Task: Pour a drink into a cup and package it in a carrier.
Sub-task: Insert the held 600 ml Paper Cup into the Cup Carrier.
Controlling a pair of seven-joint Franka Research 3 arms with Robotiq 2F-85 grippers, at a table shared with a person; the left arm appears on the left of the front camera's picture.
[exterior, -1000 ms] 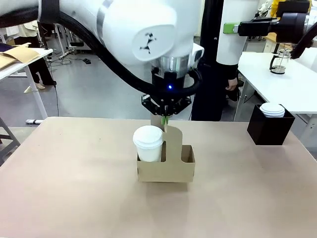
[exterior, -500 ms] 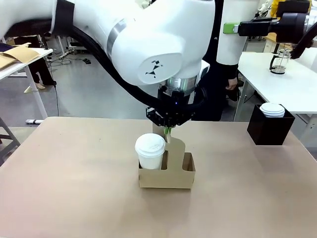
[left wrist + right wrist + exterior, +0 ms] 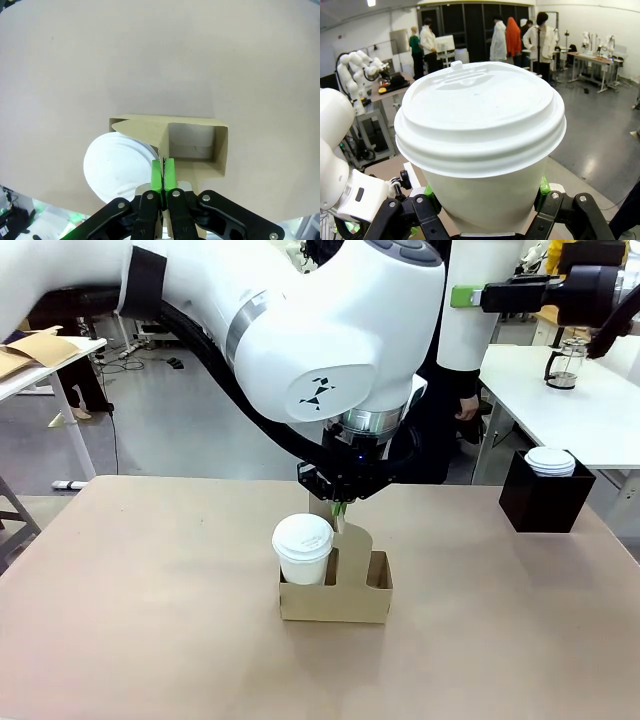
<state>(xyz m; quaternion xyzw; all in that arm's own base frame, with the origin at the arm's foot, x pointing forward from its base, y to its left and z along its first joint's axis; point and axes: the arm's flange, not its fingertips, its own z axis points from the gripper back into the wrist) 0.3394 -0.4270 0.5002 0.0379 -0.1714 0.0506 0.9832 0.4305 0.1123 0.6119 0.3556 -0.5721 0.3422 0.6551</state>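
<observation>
The brown cardboard carrier point(image 3: 335, 592) sits at the table's middle with a lidded white cup point(image 3: 302, 548) in its left hole. My left gripper point(image 3: 340, 504) is shut on the carrier's upright centre handle from above. In the left wrist view the green pads point(image 3: 157, 172) pinch the handle's edge, with the cup lid point(image 3: 117, 167) to the left and an empty hole point(image 3: 192, 145) ahead. My right gripper point(image 3: 490, 212) is shut on the lower body of a second lidded white cup point(image 3: 480, 130), held high at the upper right point(image 3: 462, 297). The drink itself is hidden by the lids.
A black box point(image 3: 545, 502) topped with a round white stack point(image 3: 550, 461) stands at the table's right rear. A glass press jug point(image 3: 565, 365) is on a white table behind it. A person stands at the far side, one hand point(image 3: 466, 408) hanging.
My left arm has come down a little. The carrier with its cup has shifted a little right and lower in the picture, still held by the handle. The right arm has not moved.
</observation>
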